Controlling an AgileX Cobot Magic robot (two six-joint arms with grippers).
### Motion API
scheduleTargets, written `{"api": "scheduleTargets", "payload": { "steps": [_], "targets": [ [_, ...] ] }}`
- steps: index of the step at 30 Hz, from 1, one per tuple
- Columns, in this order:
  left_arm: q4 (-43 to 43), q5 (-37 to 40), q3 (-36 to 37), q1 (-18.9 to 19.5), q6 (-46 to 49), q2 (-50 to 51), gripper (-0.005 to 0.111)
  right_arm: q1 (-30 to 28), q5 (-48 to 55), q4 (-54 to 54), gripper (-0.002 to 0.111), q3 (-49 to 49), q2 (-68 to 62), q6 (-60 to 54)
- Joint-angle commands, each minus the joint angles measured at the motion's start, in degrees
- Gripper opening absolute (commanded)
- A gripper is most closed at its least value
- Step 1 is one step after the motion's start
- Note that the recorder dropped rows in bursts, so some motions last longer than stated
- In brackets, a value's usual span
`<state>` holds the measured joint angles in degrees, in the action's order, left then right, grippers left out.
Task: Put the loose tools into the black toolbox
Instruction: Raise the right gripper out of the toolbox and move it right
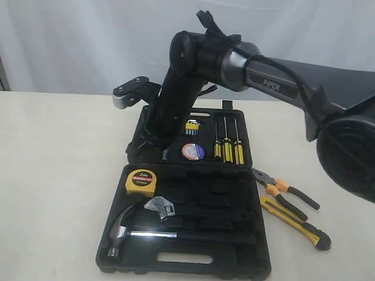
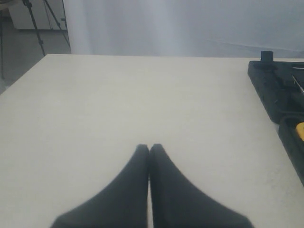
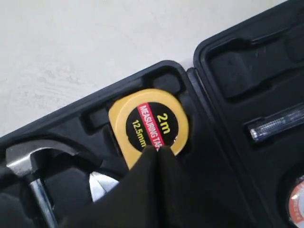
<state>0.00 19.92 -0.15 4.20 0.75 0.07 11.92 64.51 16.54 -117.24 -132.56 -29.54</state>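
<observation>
The black toolbox (image 1: 246, 175) lies open on the table. The yellow "2m" tape measure (image 1: 140, 182) sits in a recess of its front half, and the dark tape roll (image 1: 193, 151) sits in the back half. On the table to the right lie the orange-and-black pliers (image 1: 285, 193) and the yellow-and-black utility knife (image 1: 296, 222). My right gripper (image 3: 158, 149) is shut and empty, its tips just over the tape measure (image 3: 149, 121); in the exterior view it (image 1: 143, 143) hangs over the box's left side. My left gripper (image 2: 149, 147) is shut and empty over bare table, left of the toolbox (image 2: 273, 90).
A claw hammer (image 1: 126, 229) and an adjustable wrench (image 1: 161, 206) fill the front half. Three yellow-handled screwdrivers (image 1: 227, 146) stand in the back half. The right arm (image 1: 275, 82) spans above the box. A white curtain hangs behind the table.
</observation>
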Motion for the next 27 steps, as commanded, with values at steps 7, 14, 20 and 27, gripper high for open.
{"api": "scheduleTargets", "payload": {
  "steps": [7,14,20,27],
  "targets": [
    [0.0,-0.31,0.15,-0.27,-0.33,-0.07,0.0,-5.64,5.45,3.59,-0.001,0.27,6.41,0.85],
    [0.0,-0.31,0.15,-0.27,-0.33,-0.07,0.0,-9.72,5.45,0.21,-0.001,6.91,14.9,1.71],
    [0.0,-0.31,0.15,-0.27,-0.33,-0.07,0.0,-13.98,4.53,-0.4,-0.001,17.88,23.31,1.71],
    [0.0,-0.31,0.15,-0.27,-0.33,-0.07,0.0,-19.14,-0.03,-0.4,-0.001,33.38,33.77,1.31]
  ]
}}
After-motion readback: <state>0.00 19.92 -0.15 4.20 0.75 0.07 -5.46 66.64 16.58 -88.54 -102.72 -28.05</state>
